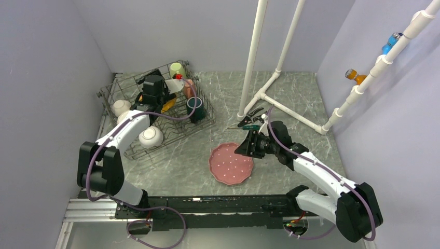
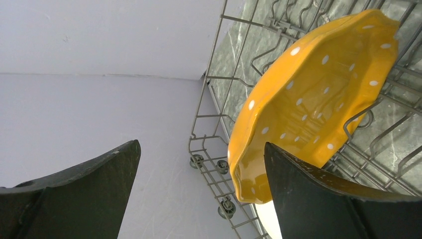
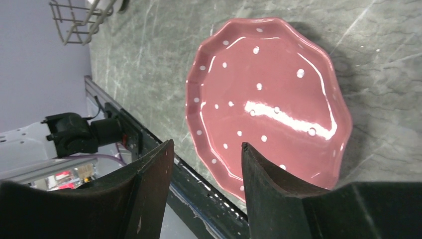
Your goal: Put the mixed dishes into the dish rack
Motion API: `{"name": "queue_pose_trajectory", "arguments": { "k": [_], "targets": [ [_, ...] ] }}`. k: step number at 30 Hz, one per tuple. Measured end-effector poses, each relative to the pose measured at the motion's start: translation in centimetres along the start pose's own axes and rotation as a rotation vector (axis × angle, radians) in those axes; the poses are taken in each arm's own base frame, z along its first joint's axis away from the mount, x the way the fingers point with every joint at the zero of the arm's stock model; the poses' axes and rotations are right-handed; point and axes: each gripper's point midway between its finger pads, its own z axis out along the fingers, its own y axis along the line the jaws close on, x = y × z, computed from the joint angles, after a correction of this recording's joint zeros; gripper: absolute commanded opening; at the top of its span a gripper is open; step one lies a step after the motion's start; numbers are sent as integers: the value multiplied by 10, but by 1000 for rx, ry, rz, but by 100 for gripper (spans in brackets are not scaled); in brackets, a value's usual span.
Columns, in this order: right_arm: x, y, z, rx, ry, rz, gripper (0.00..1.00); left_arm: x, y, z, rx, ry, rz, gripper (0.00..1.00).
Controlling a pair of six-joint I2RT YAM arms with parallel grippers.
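The dish rack [image 1: 106, 94] stands at the back left. It holds a pale green mug [image 1: 177, 69], a small pink mug [image 1: 188, 88], a dark teal mug [image 1: 195, 107], three pale bowls [image 1: 150, 137] and an orange white-dotted plate [image 1: 168, 106]. My left gripper [image 1: 155, 96] is open over the rack. In the left wrist view [image 2: 201, 144] the orange plate [image 2: 318, 99] stands on edge among the rack's wires [image 2: 214, 114], beside my right finger. A pinkish-red dotted scalloped plate [image 1: 231, 163] lies flat on the table. My right gripper [image 1: 241, 149] hovers open at its edge, also in the right wrist view [image 3: 207, 143] over the plate [image 3: 268, 99].
Black-handled pliers [image 1: 251, 114] and a green screwdriver [image 1: 249, 126] lie behind the right gripper. A white pipe frame [image 1: 270, 96] stands at the back right. The black base rail [image 3: 164, 164] runs along the near table edge, close to the plate.
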Motion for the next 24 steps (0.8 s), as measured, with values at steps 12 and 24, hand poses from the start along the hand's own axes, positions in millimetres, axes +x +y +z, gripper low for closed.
{"name": "queue_pose_trajectory", "arguments": {
  "k": [12, 24],
  "targets": [
    [2, -39, -2, 202, 12, -41, 69, -40, 31, -42, -61, -94, -72, 99],
    [1, -85, -2, 506, 21, 2, 62, -208, 12, -141, 227, -531, -536, 99]
  ]
}}
